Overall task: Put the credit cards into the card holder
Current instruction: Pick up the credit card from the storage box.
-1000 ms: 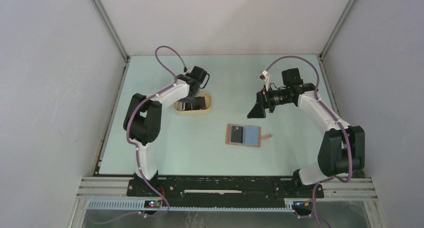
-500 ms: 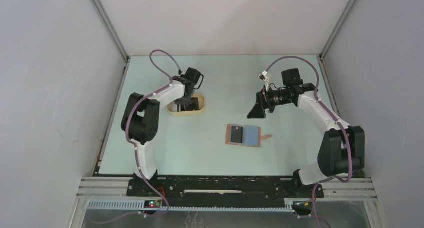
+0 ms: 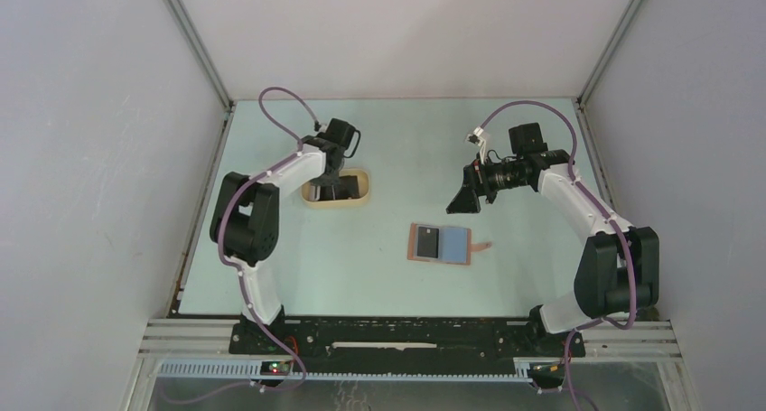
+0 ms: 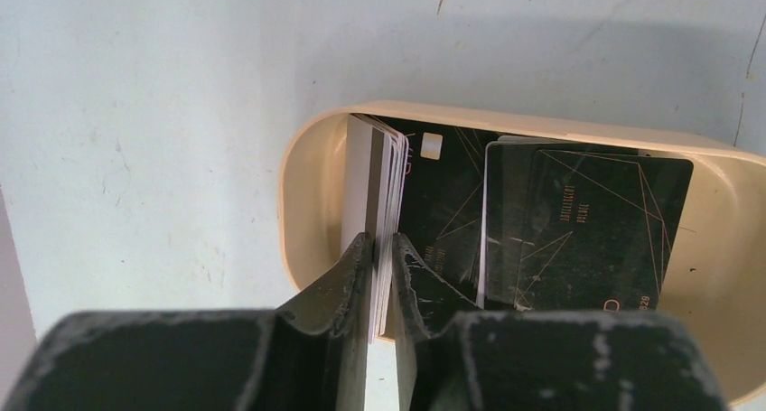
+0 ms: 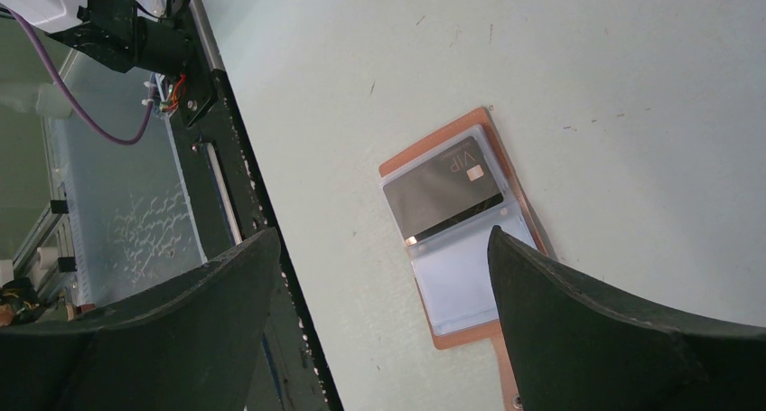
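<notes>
An oval beige tray (image 4: 298,194) holds the credit cards: a whitish stack (image 4: 378,185) standing on edge and black cards (image 4: 578,221) lying flat beside it. My left gripper (image 4: 381,241) reaches down into the tray (image 3: 366,187), shut on the upright stack with a finger pressed to each side. The card holder (image 3: 441,245) lies open mid-table, reddish-brown with light blue pockets (image 5: 470,275). A dark grey card (image 5: 443,194) sits in one pocket. My right gripper (image 3: 462,200) hangs open above the table, up and right of the card holder, with nothing in it (image 5: 383,232).
The holder's snap tab (image 5: 506,375) sticks out toward the right arm's side. A black rail (image 5: 235,185) runs along the table's near edge. Grey enclosure walls (image 3: 108,158) close in the left, right and back sides.
The left jaws have closed in on the upright card stack. The left wrist and the tray have shifted slightly to the left. The right arm has not moved.
</notes>
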You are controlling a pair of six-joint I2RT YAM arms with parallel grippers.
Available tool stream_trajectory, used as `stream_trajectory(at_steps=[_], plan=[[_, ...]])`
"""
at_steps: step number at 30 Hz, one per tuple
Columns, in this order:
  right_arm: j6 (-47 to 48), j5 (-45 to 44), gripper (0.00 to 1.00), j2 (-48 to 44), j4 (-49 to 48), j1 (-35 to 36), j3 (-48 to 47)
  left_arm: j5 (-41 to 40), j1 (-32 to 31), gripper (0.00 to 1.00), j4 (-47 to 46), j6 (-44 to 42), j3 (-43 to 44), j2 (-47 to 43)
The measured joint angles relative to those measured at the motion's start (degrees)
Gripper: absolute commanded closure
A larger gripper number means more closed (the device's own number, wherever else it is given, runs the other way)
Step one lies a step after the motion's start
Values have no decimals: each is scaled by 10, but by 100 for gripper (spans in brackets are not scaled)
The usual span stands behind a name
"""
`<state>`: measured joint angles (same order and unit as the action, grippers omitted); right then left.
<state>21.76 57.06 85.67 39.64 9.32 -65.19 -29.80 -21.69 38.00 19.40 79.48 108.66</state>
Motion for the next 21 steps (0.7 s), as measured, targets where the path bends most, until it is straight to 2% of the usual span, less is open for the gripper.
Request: stream_trajectory(at_steps=[15,18,21], plan=[[0,0,6,7,0,0,0,2,31,76,-12,0,-35,-17],[0,0,6,8,0,0,0,2,36,79,-12,0,-38,-20],[0,0,6,8,0,0,0,5,39,90,-16,0,-42,-24]])
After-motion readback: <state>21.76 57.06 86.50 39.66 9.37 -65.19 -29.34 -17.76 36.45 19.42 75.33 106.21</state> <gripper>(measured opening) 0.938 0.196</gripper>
